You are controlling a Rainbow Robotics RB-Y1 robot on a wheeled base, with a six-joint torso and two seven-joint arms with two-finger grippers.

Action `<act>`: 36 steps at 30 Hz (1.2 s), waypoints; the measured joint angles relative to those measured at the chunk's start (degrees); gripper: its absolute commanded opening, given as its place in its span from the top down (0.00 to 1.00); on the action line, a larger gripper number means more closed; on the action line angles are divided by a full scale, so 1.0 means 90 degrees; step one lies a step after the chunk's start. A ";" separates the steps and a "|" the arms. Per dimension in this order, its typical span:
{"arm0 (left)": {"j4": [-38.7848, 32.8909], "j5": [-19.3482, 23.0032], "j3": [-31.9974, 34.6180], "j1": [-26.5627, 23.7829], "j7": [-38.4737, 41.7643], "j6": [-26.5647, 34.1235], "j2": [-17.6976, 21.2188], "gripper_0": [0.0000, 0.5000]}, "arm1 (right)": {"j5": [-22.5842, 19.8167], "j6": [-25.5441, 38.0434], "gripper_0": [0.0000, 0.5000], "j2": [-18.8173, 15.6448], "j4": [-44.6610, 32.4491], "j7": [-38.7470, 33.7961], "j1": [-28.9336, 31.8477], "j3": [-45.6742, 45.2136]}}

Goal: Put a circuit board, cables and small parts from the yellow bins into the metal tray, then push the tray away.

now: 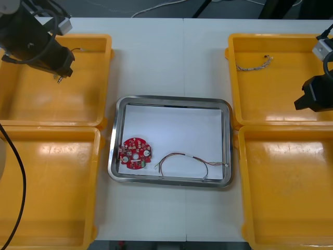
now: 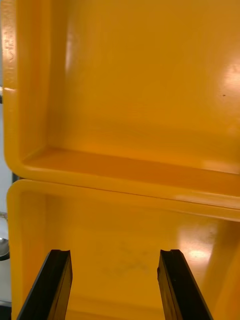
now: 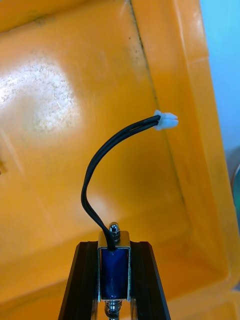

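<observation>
Left of the metal tray (image 1: 115, 135), left jaws are pinching a small metal part (image 3: 114, 265); its cable (image 3: 84, 194) may snag the bin (image 3: 200, 165); right jaws are gaping.

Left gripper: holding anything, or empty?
Holding: left gripper shut on small metal part with black cable, above a yellow bin. Right gripper open over right bins.

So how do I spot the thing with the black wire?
Find the far yellow bin on the robot's left. Above it the left gripper is shut on a small blue-and-silver metal part, whose black cable curls to a white plug. Unlike the red and yellow cable lying in the metal tray, it is gripped.
</observation>
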 measured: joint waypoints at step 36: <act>-0.3492 0.1416 -0.2727 0.0641 0.6334 0.0614 0.0617 1.00 | 0.0593 -0.0955 0.00 0.0002 0.2615 0.0003 -0.1810 0.1275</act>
